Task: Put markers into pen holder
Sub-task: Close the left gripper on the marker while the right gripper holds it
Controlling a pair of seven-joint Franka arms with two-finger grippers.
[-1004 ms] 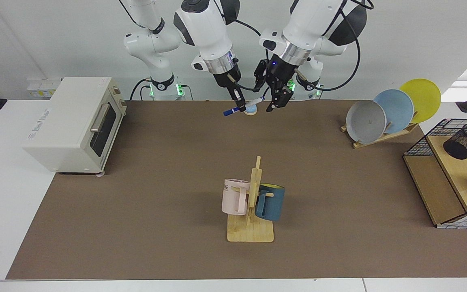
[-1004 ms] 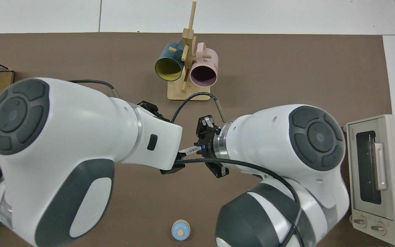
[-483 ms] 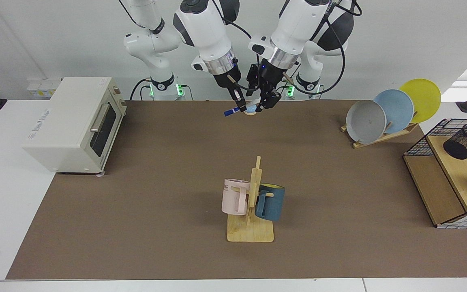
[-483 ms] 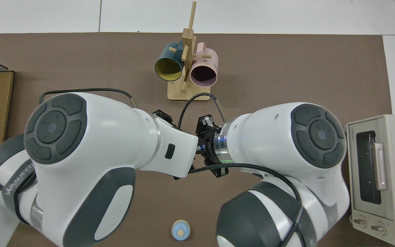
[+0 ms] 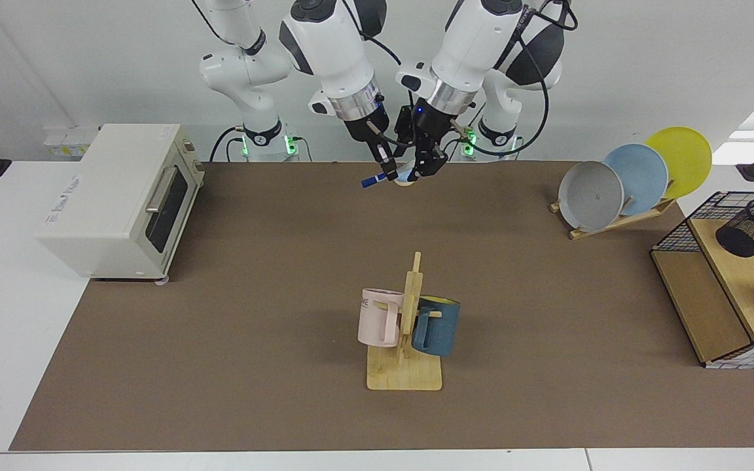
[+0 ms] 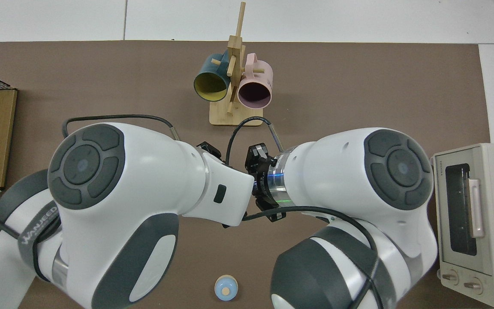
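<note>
Handover, far edge of surface | right pincer [image 5: 387, 171] clamps marker [image 5: 377, 180] | left pincer [image 5: 424, 169] beside it, grip unclear: seat it firmly before the right lets go | holder [image 5: 753, 227] far off.

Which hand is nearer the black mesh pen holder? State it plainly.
Left. The left hand is at the marker at the table's far middle, on the side toward the pen holder in the wire basket. The right hand, gripping the marker, is slightly farther away.
</note>
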